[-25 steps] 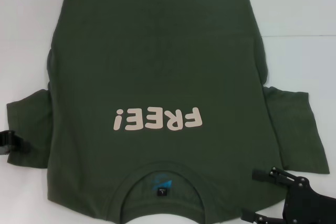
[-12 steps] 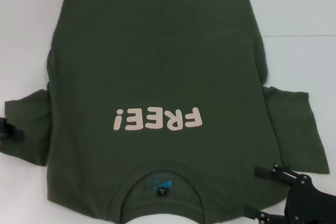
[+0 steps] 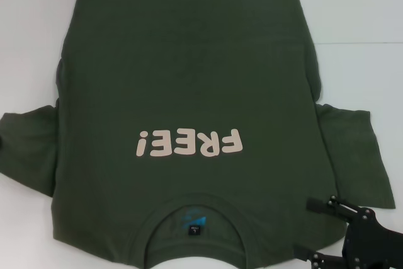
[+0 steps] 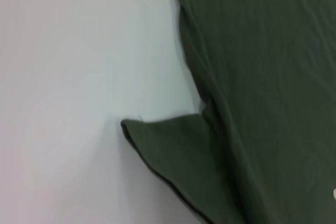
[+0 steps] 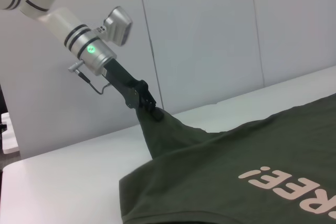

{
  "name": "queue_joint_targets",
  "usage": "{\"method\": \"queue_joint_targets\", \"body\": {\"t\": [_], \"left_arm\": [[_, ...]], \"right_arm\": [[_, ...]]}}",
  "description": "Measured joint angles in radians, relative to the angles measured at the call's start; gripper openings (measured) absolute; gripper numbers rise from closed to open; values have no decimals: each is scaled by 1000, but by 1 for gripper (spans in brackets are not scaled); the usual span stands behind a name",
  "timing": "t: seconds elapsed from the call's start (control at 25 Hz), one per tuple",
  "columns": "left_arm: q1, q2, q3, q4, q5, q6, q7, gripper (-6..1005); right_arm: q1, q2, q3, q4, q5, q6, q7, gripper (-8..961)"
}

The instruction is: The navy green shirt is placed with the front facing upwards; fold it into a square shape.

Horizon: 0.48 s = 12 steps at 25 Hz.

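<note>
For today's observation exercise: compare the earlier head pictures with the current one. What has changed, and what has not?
The left hand, shut on the shirt's left sleeve, slid out past the head view's left edge, drawing the sleeve tip that way; the right wrist view shows it lifting the sleeve. The right hand drifted slightly away from the robot, open. The rest of the navy green shirt stayed largely flat.

The navy green shirt (image 3: 189, 92) carries pale pink "FREE!" lettering (image 3: 189, 142) across its chest, upside down in the head view. The small dark neck label (image 3: 194, 229) inside the collar is too small to read.
</note>
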Motion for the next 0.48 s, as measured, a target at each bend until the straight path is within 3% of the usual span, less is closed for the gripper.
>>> {"method": "queue_joint_targets", "body": {"t": [0.48], "left_arm": [[-27,18,-1,45,-5,19,-3,54]], "right_arm": [[0,1,4,0,0,-1,0,942]]}}
